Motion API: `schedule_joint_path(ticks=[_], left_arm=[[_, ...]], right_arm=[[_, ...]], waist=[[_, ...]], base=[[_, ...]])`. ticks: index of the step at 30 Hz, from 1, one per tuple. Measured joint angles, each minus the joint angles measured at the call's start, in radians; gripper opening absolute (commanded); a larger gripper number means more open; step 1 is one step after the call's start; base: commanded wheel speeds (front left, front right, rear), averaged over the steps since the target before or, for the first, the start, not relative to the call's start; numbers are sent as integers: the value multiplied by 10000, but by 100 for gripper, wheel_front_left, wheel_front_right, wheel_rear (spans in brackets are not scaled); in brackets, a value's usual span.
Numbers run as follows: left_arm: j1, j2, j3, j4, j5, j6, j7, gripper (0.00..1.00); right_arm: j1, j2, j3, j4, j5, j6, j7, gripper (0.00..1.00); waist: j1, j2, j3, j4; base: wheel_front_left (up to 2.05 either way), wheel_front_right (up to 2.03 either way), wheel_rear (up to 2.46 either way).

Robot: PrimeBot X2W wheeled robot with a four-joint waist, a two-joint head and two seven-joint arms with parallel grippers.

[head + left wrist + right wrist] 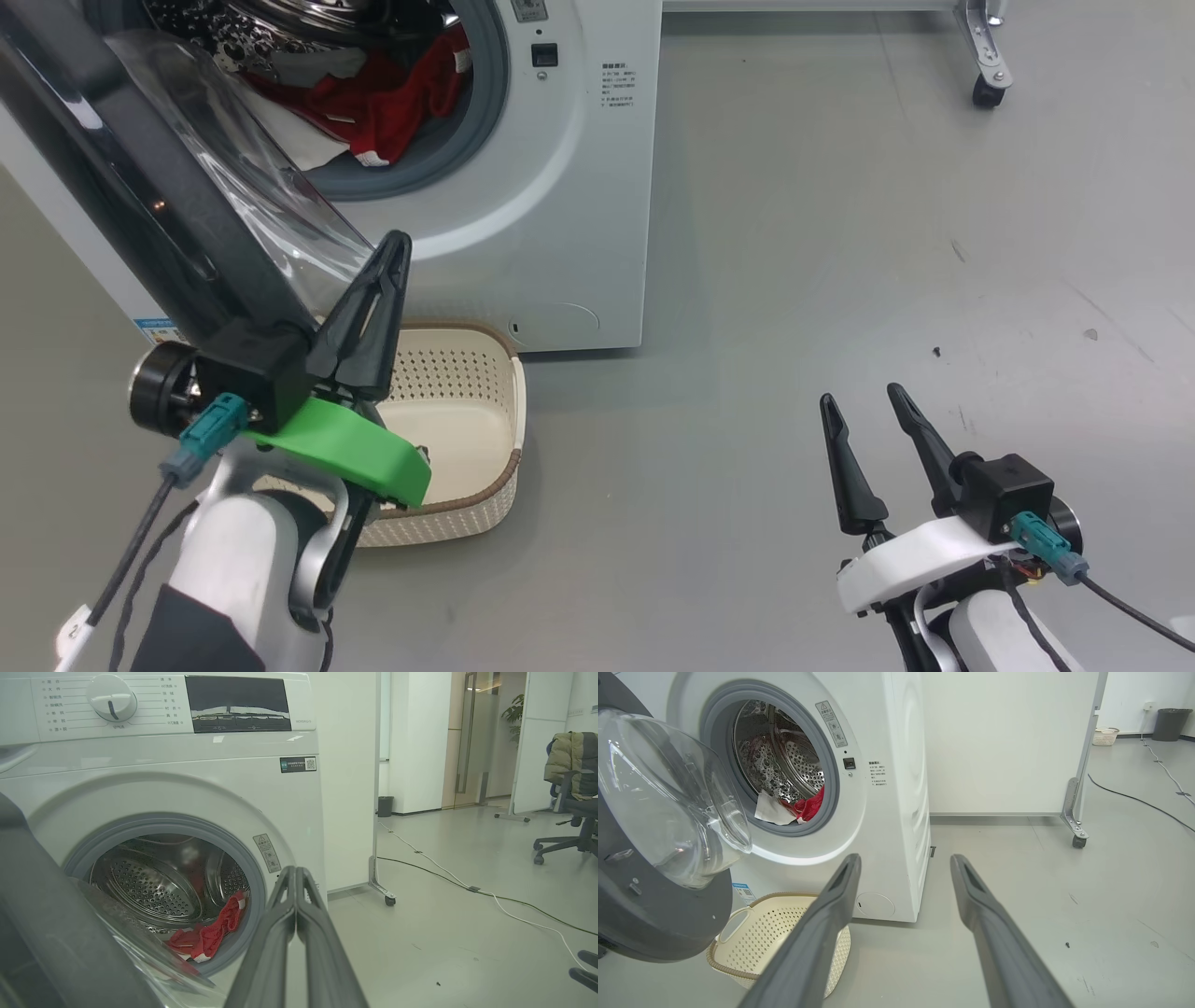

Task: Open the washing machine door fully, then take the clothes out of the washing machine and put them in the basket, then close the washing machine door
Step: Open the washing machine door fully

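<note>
The washing machine (560, 187) (261, 793) (887, 826) stands at the back left with its door (140, 205) (658, 826) (56, 942) swung out to the left. Red and white clothes (383, 103) (210, 938) (794, 807) lie in the drum's lower part. On the floor below the opening sits the cream basket (467, 411) (756, 933), with nothing seen in it. My left gripper (397, 245) (295, 871) is shut and holds nothing, its tips at the lower edge of the door's glass, above the basket. My right gripper (864, 394) (906, 858) hangs open over bare floor to the right.
Grey floor spreads to the right of the machine. A white partition on a castor foot (988, 89) (1077, 840) stands behind it. Cables (467, 886) run across the floor, and an office chair (574, 802) with a jacket stands far right.
</note>
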Motion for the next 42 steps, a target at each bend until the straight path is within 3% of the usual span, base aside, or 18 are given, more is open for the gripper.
schedule_joint_path(ticks=[16, 29, 42], left_arm=[[668, -102, -270, 811, -447, 138, 1246, 0], [919, -123, 50, 1400, -523, 546, 1469, 0], [918, -182, 104, 1569, -523, 650, 1396, 0]], right_arm=[[2, 102, -171, -8, -90, 92, 0, 100], [-1, 209, -303, -2, -105, 96, 0, 100], [-3, 242, -405, 82, -263, 190, 0, 100]], waist=[[0, 0, 269, -97], [0, 0, 443, -209], [0, 0, 491, -143]], base=[[0, 0, 0], [0, 0, 0], [0, 0, 0]])
